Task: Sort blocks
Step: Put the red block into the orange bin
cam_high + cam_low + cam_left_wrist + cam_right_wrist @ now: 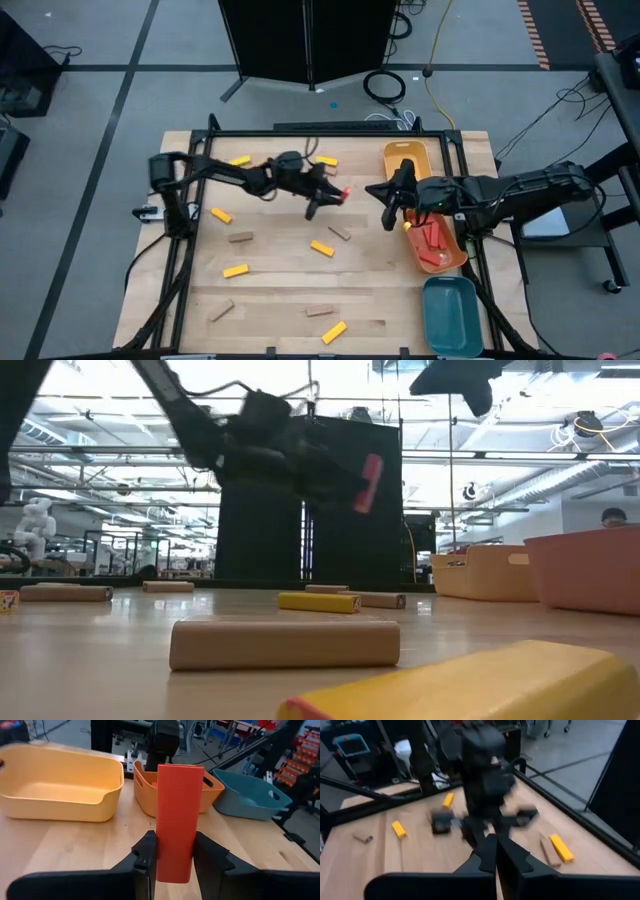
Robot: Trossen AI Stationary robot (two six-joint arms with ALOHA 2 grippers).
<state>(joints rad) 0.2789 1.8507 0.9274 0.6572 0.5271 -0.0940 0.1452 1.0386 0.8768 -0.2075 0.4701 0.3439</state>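
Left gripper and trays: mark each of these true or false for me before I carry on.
1. The left gripper is shut on a red block. True.
2. The orange tray holds no blocks. False: red blocks already lie in it.
3. The right gripper is carrying a yellow block. False: its fingers are shut on nothing, and it hangs beside the orange tray.
4. The teal tray holds no blocks that can be seen in the high view. True.
5. Yellow and tan blocks lie scattered on the table. True.
6. The red block is resting on the table. False: the low view shows it held up in the air.
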